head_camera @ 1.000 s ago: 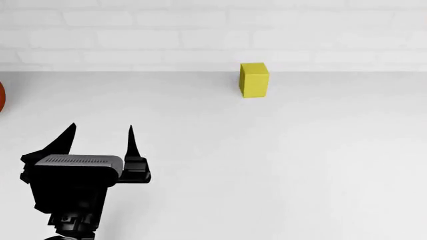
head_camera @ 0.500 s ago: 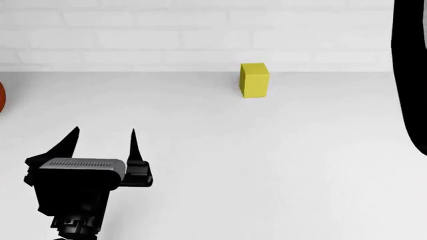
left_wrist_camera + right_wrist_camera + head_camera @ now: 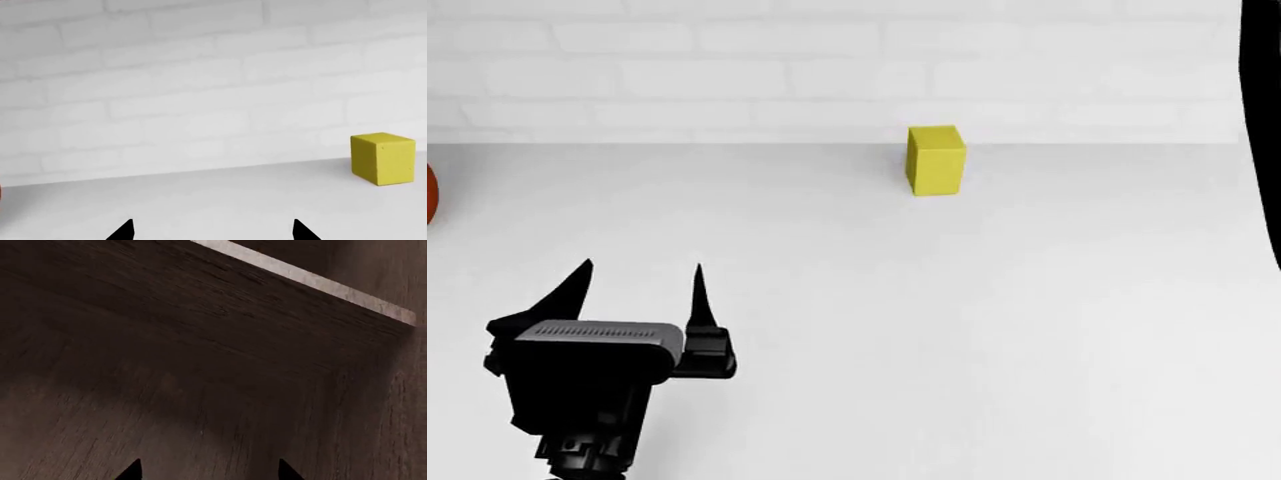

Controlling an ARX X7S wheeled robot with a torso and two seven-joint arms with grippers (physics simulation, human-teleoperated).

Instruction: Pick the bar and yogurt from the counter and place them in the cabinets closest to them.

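Observation:
The bar and the yogurt are not in view. The white counter (image 3: 961, 320) fills the head view. My left gripper (image 3: 641, 272) hovers low over the counter's front left, open and empty, pointing at the back wall; in the left wrist view its gripper (image 3: 212, 227) has only bare counter between the tips. My right gripper (image 3: 209, 467) is open and empty, facing dark wooden cabinet boards (image 3: 200, 340) at close range. A dark part of the right arm (image 3: 1264, 130) shows at the head view's right edge.
A plain yellow block (image 3: 936, 160) stands at the back of the counter by the white brick wall (image 3: 694, 60); it also shows in the left wrist view (image 3: 382, 158). A red-orange round thing (image 3: 431, 195) is cut off at the left edge.
My left gripper has drawn back slightly toward the counter's front. The right arm's dark shape entered at the right edge, then pulled partly back out.

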